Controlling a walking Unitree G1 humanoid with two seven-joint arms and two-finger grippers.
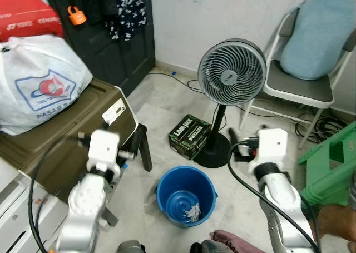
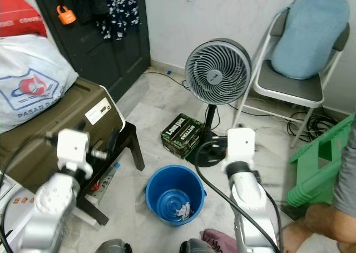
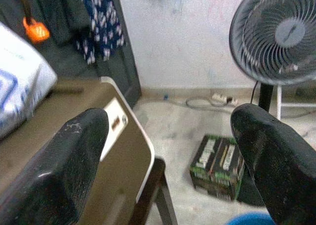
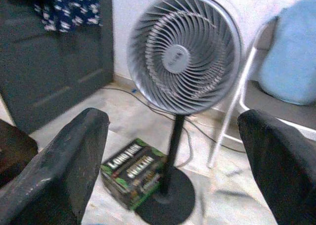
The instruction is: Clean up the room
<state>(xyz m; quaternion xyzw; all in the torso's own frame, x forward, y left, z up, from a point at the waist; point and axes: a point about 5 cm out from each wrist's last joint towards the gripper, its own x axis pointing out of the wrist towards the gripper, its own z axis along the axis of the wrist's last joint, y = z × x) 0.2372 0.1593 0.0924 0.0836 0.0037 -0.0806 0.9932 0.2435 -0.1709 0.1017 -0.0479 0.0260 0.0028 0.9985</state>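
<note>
Searching for litter with both the left gripper (image 3: 168, 136) and right gripper (image 4: 173, 136) spread empty, the robot faces the round blue plastic bucket (image 1: 185, 195) nearby, likely targeting the green cardboard box (image 1: 189, 135) beyond it.

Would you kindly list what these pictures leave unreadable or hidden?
- White scrap in the blue bucket: too small to identify, left eye view.
- Maroon cloth: cut off by the bottom edge.
- Person's leg: cropped at the right edge, right eye view.
- Green carton: print blurred, left wrist view.
</note>
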